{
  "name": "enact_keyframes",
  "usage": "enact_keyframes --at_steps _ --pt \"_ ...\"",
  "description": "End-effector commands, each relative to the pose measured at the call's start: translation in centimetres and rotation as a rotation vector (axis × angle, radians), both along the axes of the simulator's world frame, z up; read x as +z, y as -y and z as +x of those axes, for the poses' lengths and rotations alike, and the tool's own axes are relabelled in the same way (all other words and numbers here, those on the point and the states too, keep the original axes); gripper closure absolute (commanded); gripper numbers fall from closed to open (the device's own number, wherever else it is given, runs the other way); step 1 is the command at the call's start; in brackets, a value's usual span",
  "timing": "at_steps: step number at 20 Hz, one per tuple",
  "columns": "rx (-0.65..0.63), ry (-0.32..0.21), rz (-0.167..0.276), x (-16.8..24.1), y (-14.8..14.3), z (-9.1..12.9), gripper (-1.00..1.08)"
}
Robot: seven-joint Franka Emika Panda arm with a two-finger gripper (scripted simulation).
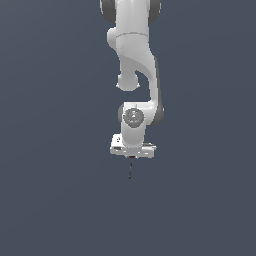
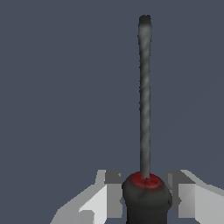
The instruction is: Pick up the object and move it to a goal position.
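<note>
The screwdriver (image 2: 145,109) has a red-and-black handle and a thin dark shaft. In the wrist view its handle sits between my two fingers (image 2: 109,197), which press on it from both sides, and the shaft runs up the picture. In the exterior view the white arm hangs down in the middle, and the gripper (image 1: 131,158) holds the screwdriver (image 1: 130,170) with the thin shaft poking down below the hand. The handle is mostly hidden by the hand there.
A plain dark grey-blue surface (image 1: 50,200) fills both views. No other object, container or edge shows.
</note>
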State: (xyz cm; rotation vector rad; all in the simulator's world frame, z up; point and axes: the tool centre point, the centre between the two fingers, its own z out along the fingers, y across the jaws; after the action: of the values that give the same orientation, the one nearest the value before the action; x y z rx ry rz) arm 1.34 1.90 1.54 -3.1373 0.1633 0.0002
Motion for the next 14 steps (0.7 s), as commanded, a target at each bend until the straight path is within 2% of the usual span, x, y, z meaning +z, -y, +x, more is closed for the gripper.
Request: enact_keyframes --at_steps 1,7,10,14 --pt "0.002 0.008 0.001 0.5 -0.1 0.4 1.08" --pt "0.019 0.077 0.006 5.1 -0.9 3.4 1.08" --pt "0.034 0.137 0.011 9.3 -1.6 5.7 1.08" --pt "0.06 0.24 0.02 16.8 -2.8 9.1 1.08"
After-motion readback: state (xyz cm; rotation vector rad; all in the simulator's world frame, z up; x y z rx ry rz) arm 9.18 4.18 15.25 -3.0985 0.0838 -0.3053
